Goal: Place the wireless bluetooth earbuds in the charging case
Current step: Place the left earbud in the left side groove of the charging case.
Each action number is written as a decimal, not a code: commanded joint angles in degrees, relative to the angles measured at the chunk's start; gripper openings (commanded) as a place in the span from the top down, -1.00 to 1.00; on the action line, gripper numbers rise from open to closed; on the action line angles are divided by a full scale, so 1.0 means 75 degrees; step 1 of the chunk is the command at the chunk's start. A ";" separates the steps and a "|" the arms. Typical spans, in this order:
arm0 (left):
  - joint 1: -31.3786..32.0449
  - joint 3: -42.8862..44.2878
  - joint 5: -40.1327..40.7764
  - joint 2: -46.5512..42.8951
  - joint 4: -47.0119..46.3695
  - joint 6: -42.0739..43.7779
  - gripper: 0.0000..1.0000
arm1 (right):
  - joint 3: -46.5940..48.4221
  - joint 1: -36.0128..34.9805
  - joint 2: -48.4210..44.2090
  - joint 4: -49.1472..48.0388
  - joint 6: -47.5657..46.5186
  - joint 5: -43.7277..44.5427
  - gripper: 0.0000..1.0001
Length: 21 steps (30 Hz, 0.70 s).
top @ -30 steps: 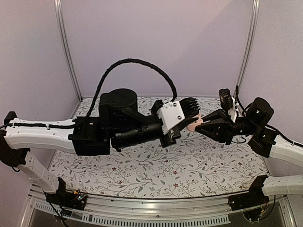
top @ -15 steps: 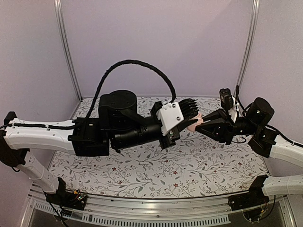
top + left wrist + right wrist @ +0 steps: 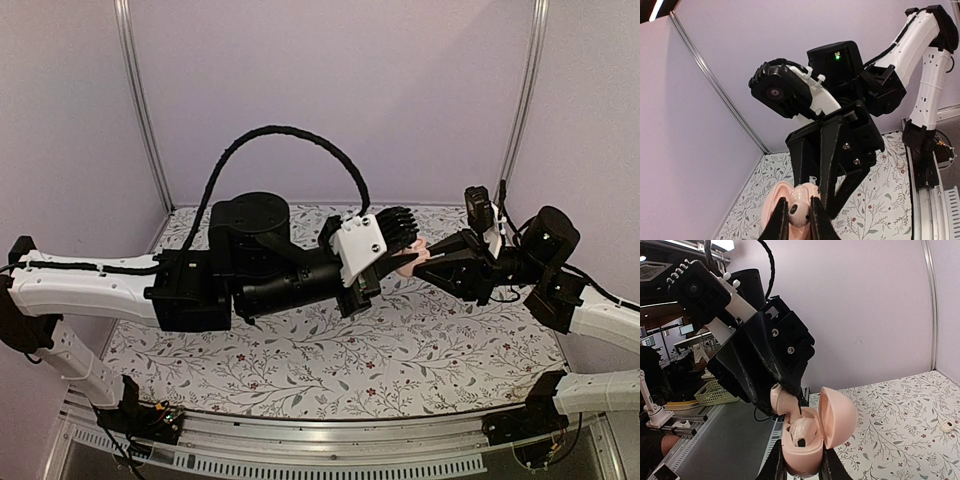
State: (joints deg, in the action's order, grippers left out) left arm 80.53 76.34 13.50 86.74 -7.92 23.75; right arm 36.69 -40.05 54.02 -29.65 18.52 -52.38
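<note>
My right gripper (image 3: 801, 445) is shut on the pale pink charging case (image 3: 803, 463) and holds it in the air with its lid (image 3: 837, 417) open to the right. One earbud (image 3: 803, 430) with a dark spot sits in the case. My left gripper (image 3: 799, 200) is shut on a second pink earbud (image 3: 798, 214). In the right wrist view this earbud (image 3: 781, 403) hangs at the case's left rim, partly in the opening. In the top view the left gripper (image 3: 405, 240) and right gripper (image 3: 428, 260) meet above the table, with the case (image 3: 408, 263) barely showing between them.
The floral-patterned table (image 3: 330, 350) lies below both arms. A small white object (image 3: 946, 426) rests on it at the right in the right wrist view. Lilac walls and metal posts (image 3: 140, 100) enclose the back and sides. A cable (image 3: 290, 130) loops over the left arm.
The two grippers have stayed about where they were, and about as much of the pink case shows between them in the top view. Both stay shut.
</note>
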 commanded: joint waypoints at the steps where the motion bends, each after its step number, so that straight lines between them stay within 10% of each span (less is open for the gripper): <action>1: 0.0119 -0.0126 0.0162 0.0012 0.0037 -0.0139 0.87 | 0.0019 0.0032 -0.0125 -0.0267 -0.0057 0.0140 1.00; 21: 0.0116 -0.0367 0.0730 -0.0259 -0.0357 -0.0134 0.17 | -0.0022 0.0032 -0.0178 -0.0065 -0.0126 0.0206 1.00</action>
State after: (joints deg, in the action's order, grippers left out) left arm 80.77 74.83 17.30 86.70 -8.43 22.81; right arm 36.69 -40.05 53.58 -29.63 18.17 -51.18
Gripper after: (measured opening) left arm 0.386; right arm 0.178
